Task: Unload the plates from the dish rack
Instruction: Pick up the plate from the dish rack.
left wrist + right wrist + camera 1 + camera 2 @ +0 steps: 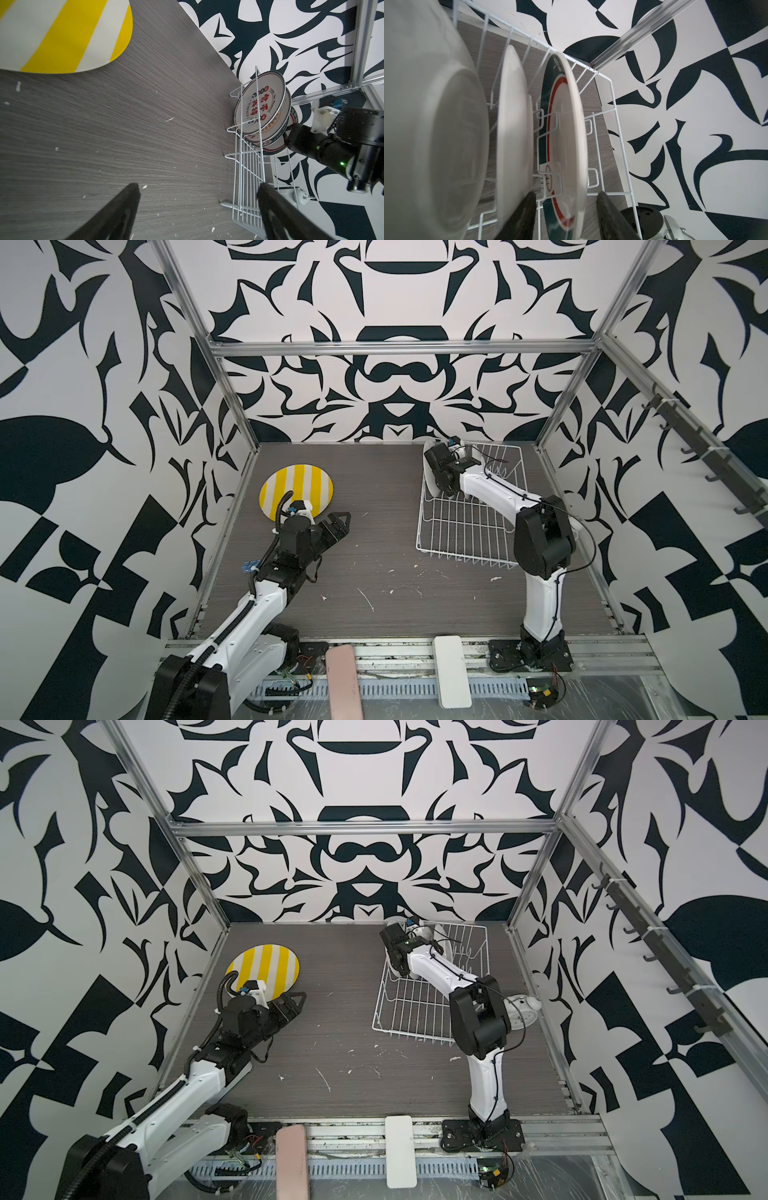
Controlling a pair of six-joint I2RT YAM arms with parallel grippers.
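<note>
The yellow-and-white striped placemat (296,489) (266,969) (52,35) lies flat on the table at the far left. Just in front of it my left gripper (338,526) (296,1002) (198,189) stands open and empty above the bare table. The white wire dish rack (461,526) (411,1006) (247,187) (616,116) sits at the far right. Several plates (259,104) stand on edge at its far end. My right gripper (440,485) (566,195) reaches in there, open. Its fingers straddle the rim of the green-and-red plate (564,128), with a gap on each side.
A white twin-bell alarm clock (525,1006) (299,195) stands right of the rack, behind my right arm. A pink pad (343,680) and a white pad (451,672) lie on the front rail. Aluminium frame posts and patterned walls close in the back and both sides.
</note>
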